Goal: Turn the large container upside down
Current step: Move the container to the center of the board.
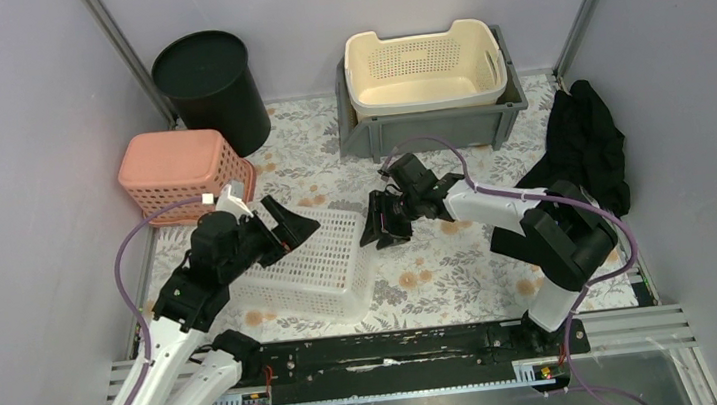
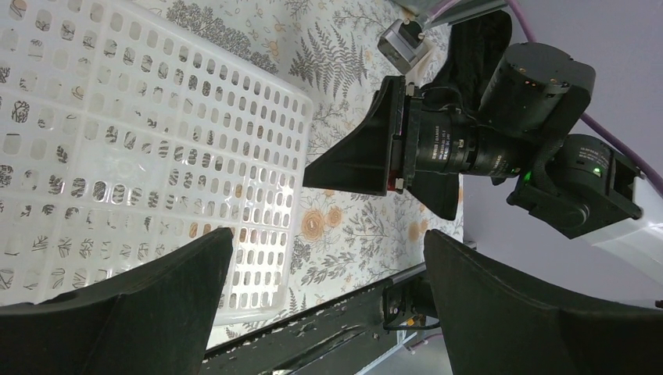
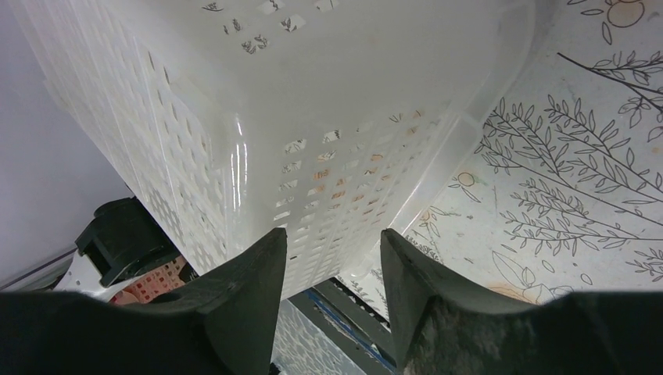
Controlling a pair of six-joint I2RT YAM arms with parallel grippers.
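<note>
The large container is a white perforated basket (image 1: 316, 262) lying on the floral mat with its flat base facing up and its rim against the mat (image 3: 461, 148). My left gripper (image 1: 281, 223) hovers over the basket's far left part, jaws wide open and empty (image 2: 328, 242). The basket's base fills about the left half of the left wrist view (image 2: 117, 141). My right gripper (image 1: 382, 225) sits just off the basket's right side, level with its wall (image 3: 313, 101). Its fingers stand apart with nothing between them (image 3: 332, 238).
A pink basket (image 1: 180, 171) sits upside down at the left and a black bin (image 1: 211, 82) behind it. At the back, a cream basket (image 1: 426, 65) rests in a grey crate (image 1: 427, 127). Black cloth (image 1: 585, 143) lies at the right. The black rail (image 1: 390, 345) borders the near edge.
</note>
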